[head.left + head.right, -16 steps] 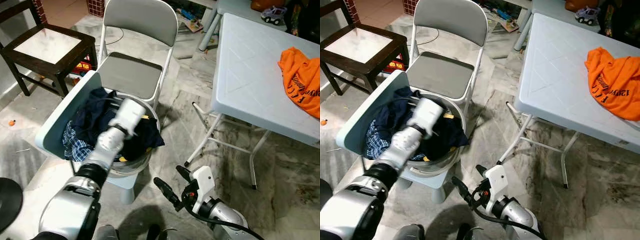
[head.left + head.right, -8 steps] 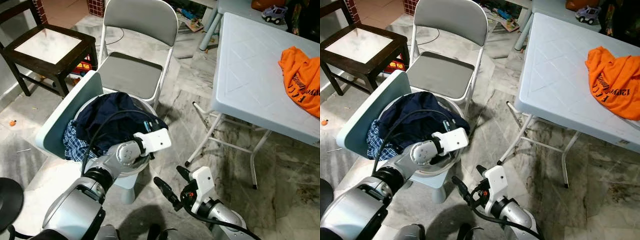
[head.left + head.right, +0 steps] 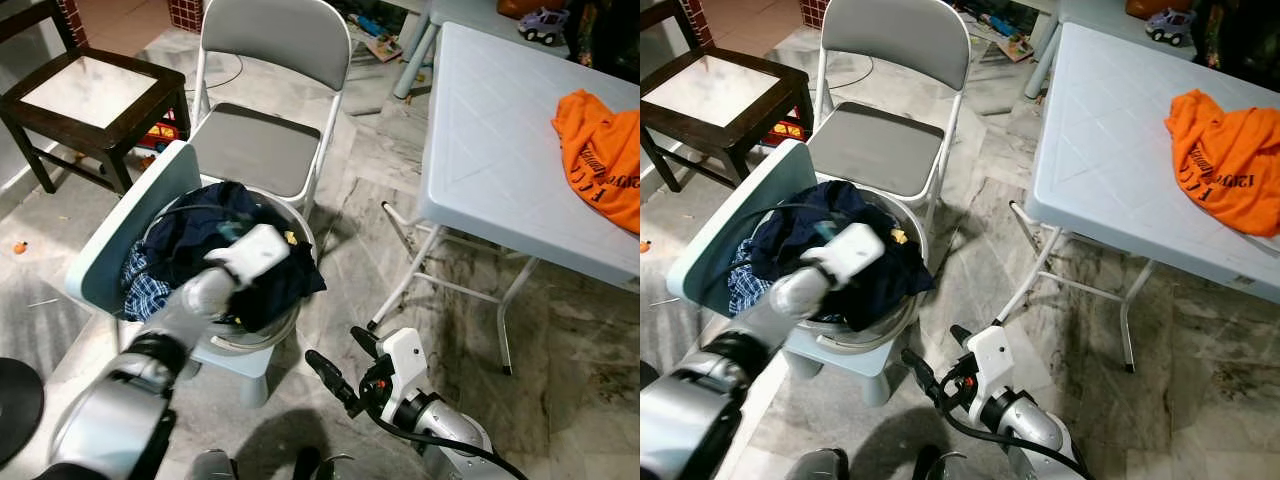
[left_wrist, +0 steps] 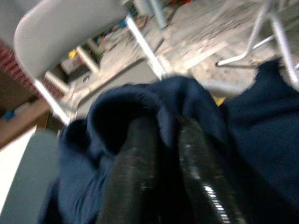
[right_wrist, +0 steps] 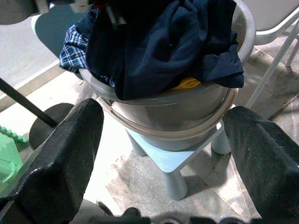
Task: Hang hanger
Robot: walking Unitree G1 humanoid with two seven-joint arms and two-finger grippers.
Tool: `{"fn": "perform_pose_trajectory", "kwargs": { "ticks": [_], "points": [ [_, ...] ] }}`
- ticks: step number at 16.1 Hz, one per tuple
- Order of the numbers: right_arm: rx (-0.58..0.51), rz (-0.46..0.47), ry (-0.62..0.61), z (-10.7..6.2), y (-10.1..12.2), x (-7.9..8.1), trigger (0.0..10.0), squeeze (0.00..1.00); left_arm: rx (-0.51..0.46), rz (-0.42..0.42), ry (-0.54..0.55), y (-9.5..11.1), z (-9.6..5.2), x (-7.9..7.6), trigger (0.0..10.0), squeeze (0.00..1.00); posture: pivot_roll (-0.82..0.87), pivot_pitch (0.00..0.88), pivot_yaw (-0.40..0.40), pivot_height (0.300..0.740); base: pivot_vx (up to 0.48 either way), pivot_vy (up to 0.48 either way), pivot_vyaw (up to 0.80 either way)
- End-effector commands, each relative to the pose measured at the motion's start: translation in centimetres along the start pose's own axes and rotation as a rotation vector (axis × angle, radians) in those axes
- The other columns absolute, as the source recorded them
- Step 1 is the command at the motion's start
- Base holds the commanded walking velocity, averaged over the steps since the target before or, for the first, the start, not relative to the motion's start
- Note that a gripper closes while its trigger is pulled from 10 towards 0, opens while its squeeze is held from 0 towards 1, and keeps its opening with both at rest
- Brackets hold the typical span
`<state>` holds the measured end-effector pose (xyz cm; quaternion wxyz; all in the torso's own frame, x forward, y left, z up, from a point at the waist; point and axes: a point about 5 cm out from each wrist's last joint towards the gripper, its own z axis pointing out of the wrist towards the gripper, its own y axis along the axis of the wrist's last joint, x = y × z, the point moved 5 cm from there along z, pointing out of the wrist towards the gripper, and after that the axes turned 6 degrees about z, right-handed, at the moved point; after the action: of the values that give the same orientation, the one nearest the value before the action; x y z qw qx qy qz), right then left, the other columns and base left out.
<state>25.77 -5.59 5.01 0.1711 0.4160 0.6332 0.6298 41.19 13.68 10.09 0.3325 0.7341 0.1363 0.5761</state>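
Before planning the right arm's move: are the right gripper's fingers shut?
No, the right gripper has its fingers spread wide apart.

Through the left wrist camera I see my left gripper (image 4: 161, 154) pressed into a heap of dark navy clothing (image 4: 243, 140), a fold of the cloth bunched between the jaws, which stand close together. Past the heap, blurred, are a grey folding chair (image 4: 60, 23), its pale metal tubes and a patch of marbled floor (image 4: 210, 37).
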Motion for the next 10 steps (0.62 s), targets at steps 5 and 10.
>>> {"fn": "perform_pose_trajectory", "kwargs": {
  "ticks": [5,10],
  "points": [
    [0.031,0.005,-0.007,-0.3,-0.8,-0.6,10.0,0.00,-0.096,-0.110,0.202,-0.6,-3.0,1.3,10.0,1.00,0.26,0.186,-0.201,0.740,0.000,0.000,0.00],
    [0.033,0.005,-0.004,-0.3,-0.8,-0.7,10.0,0.00,-0.134,-0.093,0.251,-1.5,-6.7,0.7,10.0,1.00,0.27,0.191,-0.206,0.740,0.000,0.000,0.00]
  ]
}}
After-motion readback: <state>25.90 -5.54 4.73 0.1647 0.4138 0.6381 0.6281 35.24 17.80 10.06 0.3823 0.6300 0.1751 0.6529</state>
